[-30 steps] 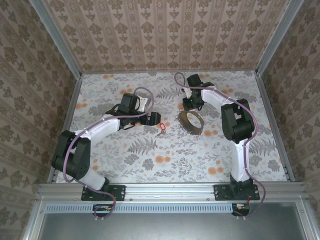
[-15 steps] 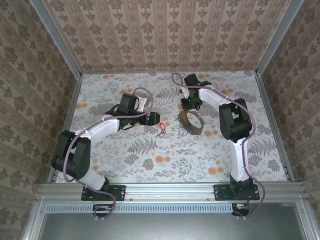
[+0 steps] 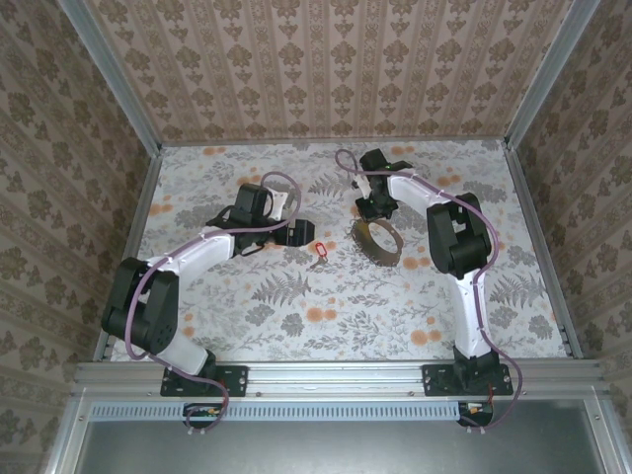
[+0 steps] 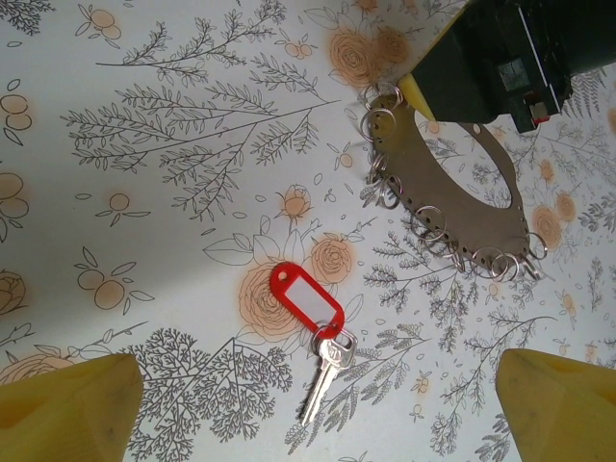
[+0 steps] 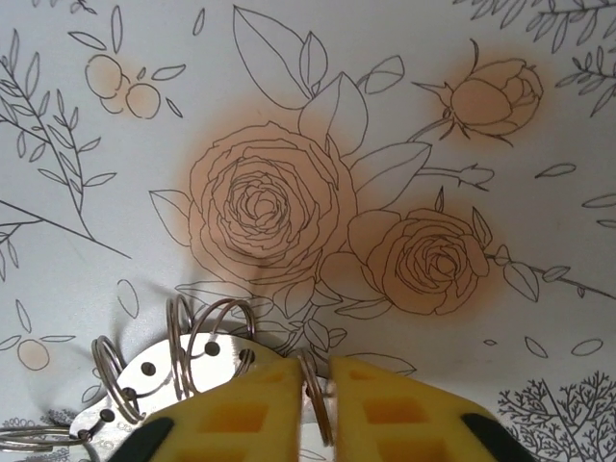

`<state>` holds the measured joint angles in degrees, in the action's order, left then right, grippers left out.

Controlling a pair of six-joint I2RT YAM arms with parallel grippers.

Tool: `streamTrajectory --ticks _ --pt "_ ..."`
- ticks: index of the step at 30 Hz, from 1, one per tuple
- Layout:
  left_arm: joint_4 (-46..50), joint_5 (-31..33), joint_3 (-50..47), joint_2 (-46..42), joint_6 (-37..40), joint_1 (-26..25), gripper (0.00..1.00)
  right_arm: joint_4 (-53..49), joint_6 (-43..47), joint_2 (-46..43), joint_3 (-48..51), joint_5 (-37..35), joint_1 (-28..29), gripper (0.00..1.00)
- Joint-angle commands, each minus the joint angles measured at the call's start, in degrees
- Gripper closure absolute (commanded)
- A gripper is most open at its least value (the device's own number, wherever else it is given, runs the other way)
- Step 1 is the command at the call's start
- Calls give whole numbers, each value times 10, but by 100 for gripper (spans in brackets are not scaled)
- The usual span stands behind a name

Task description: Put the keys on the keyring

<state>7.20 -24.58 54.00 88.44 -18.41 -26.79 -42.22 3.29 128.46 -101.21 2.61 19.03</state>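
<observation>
The keys (image 4: 327,371) are one silvery key on a red oval tag (image 4: 306,300), lying flat on the floral table; from above they show as a small red spot (image 3: 317,254). My left gripper (image 4: 318,409) hovers over them, open, with one yellow fingertip on each side. The keyring (image 4: 428,168) is a brown flat hoop (image 3: 380,257) with several small split rings along its edge. My right gripper (image 5: 316,385) is at the hoop's far edge (image 3: 370,209), its yellow fingers (image 5: 241,409) shut on one split ring (image 5: 313,390).
The floral tabletop (image 3: 296,306) is fenced by patterned walls and a metal rail at the near edge. Both arms reach toward the table's far middle, with purple cables (image 3: 341,163) looping over them. Open table lies in front and to both sides.
The right gripper's jaws have closed onto a split ring of the keyring, and that arm has shifted slightly left. The left arm, keys and hoop have stayed put.
</observation>
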Motion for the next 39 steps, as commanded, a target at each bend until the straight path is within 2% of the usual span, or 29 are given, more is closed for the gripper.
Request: streamTrajectory --ticks 1,4,7,12,18,23,28,32,37,39 --pt "-9 -16 -5 -7 1 3 4 -20 9 2 -15 -21 3 91" --pt "-6 -16 -6 -8 3 4 5 2 5 -27 9 -17 4 100" --pt "-4 -18 -6 -9 4 4 10 44 3 -90 62 4 4 100" --pt "-11 -25 -10 -39 10 -6 19 152 7 -250 195 77 15 100" --pt "-7 -21 -20 -123 33 -47 29 315 -8 -459 391 202 46 100" --pt "-15 -22 -55 -254 56 -100 41 455 -33 -609 522 350 67 100" --pt "-19 -44 -82 -374 77 -148 56 513 -74 -683 562 435 80 100" --pt "-20 -81 -88 -408 78 -167 69 580 -127 -698 582 497 102 100" --pt "-50 -168 -87 -395 60 -176 70 630 -145 -710 605 515 138 100" --pt "-57 -186 -86 -394 59 -178 67 637 -145 -711 608 520 151 100"
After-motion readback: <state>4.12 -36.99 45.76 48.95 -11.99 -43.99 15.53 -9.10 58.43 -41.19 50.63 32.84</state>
